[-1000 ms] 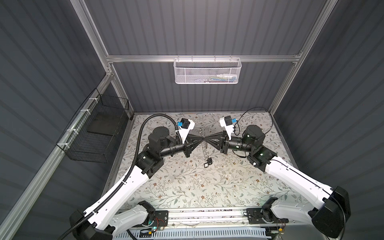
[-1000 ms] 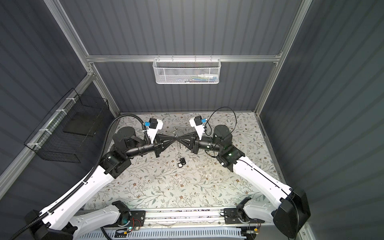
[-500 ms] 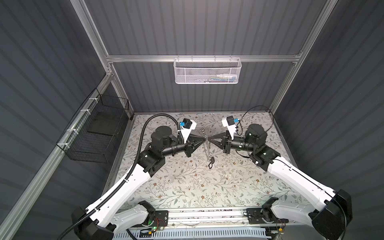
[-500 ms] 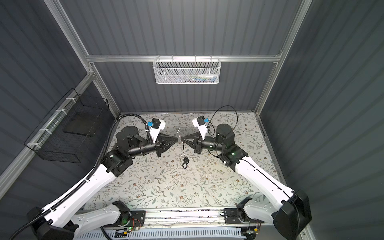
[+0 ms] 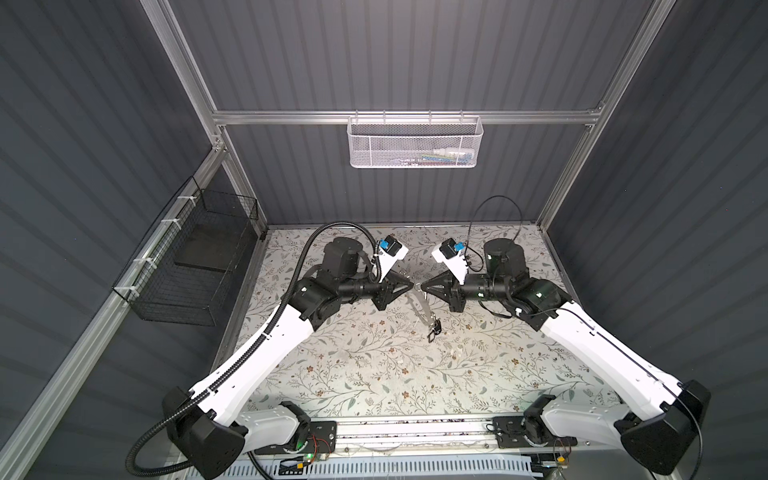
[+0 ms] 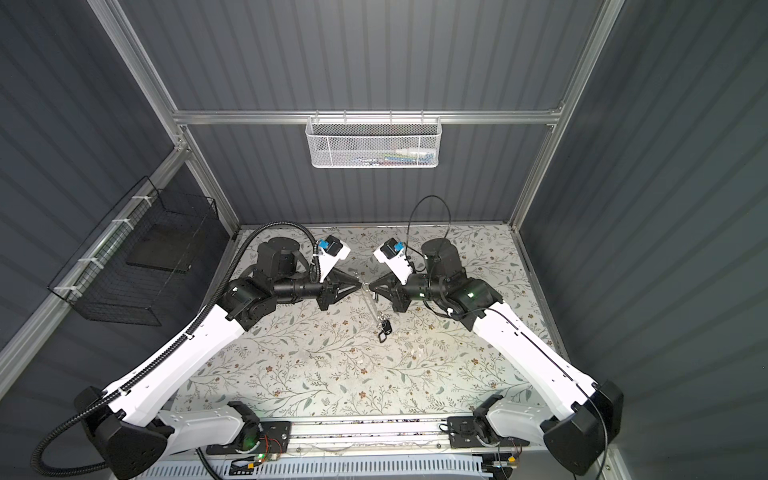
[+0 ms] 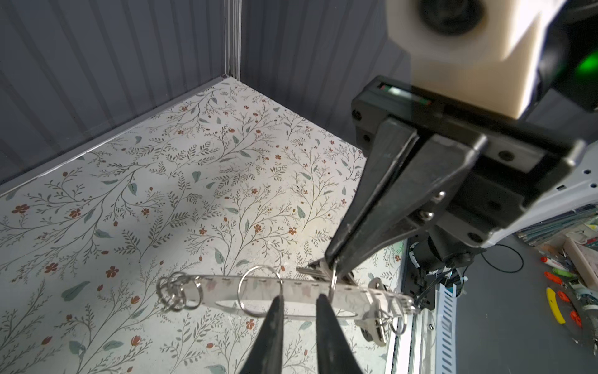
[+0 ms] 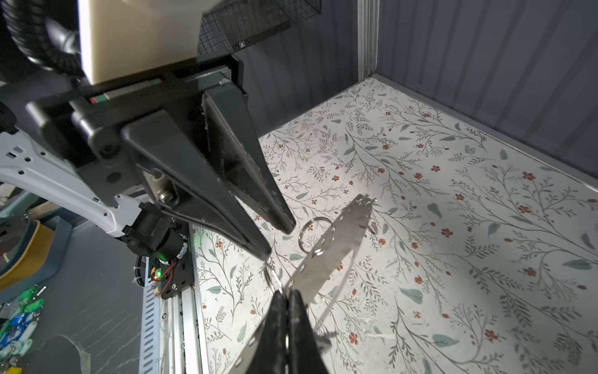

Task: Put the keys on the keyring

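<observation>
**Enclosed robot lab cell**

Grey ribbed wall panels (image 5: 374, 54) on a silver aluminium frame (image 5: 291, 118) box in a floral-patterned desk (image 5: 374, 374). Two white-and-black robot arms (image 5: 266, 345) stand on a metal rail (image 5: 415, 428) along its near edge. A white mesh basket (image 5: 415, 145) hangs on the back wall.

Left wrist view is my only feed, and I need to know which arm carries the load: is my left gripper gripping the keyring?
Observer: No. The right wrist view shows the left gripper open, gripping nothing, just beside the keyring.
Operator: And the right one?
Observer: The right gripper is shut on the keyring's rim.
Operator: Any keys on it?
Observer: In both top views, black keys hang bunched at its end nearer the front of the table.
</observation>
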`<act>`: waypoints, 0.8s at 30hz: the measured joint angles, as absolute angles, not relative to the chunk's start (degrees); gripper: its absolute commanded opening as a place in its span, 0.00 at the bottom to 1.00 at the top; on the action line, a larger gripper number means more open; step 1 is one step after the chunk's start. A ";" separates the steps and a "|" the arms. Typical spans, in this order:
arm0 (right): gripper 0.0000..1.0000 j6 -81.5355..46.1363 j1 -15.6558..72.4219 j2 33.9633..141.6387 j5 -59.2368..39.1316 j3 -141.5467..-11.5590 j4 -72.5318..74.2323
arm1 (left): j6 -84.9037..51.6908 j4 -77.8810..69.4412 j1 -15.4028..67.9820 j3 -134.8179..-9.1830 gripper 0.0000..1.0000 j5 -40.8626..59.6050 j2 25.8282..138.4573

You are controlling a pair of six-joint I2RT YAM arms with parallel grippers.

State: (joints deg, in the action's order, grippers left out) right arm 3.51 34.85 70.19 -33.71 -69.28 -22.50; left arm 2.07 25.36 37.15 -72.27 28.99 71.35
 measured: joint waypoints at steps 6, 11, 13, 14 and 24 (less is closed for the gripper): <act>0.03 8.78 37.45 73.32 -28.60 -73.21 -29.23 | 3.79 28.10 37.15 -72.29 0.19 29.47 71.33; 0.03 10.59 39.40 74.19 -25.96 -73.21 -31.86 | 4.19 29.17 37.15 -72.31 0.18 30.59 71.64; 0.02 10.81 39.68 74.19 -25.43 -73.21 -31.88 | 4.34 29.34 37.15 -72.31 0.18 30.83 71.83; 0.02 10.85 39.77 74.17 -25.28 -73.21 -31.83 | 4.36 29.41 37.15 -72.31 0.18 31.03 71.92; 0.02 10.96 40.32 73.76 -25.06 -73.21 -31.75 | 4.36 29.58 37.15 -72.31 0.17 32.45 73.01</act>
